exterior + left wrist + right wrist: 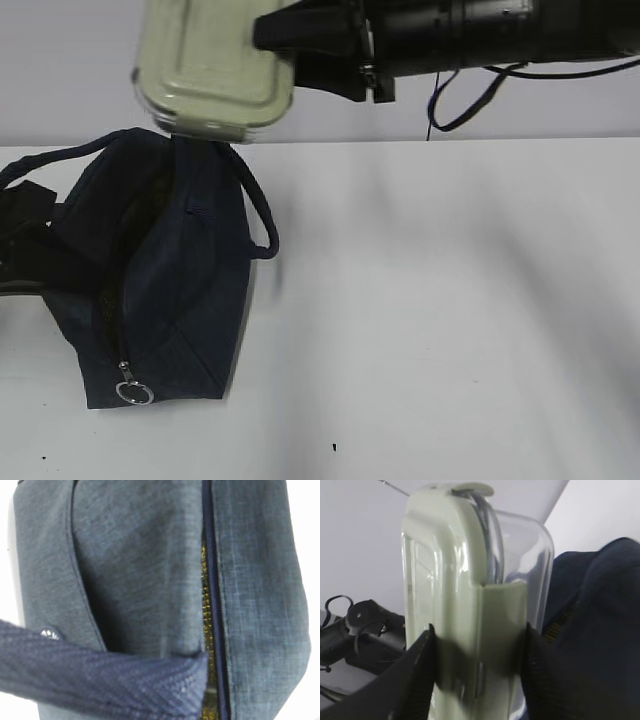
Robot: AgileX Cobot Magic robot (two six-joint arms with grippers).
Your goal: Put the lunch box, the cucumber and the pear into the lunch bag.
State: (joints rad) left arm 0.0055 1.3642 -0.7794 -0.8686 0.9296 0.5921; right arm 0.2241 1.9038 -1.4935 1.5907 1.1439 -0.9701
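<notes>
The lunch box (215, 65), clamped in the right gripper (290, 45), hangs directly above the bag (160, 290), blocking approach from above. The white table (450, 300) right of the bag lies open.

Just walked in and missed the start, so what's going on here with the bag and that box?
The right gripper is clamped on the lunch box and holds it in the air, above the lunch bag on the white table. The bag's top zipper looks at least partly open. The left wrist camera sits close against the bag's fabric, and the left gripper itself is at the bag's opening. No cucumber or pear shows in any view.
</notes>
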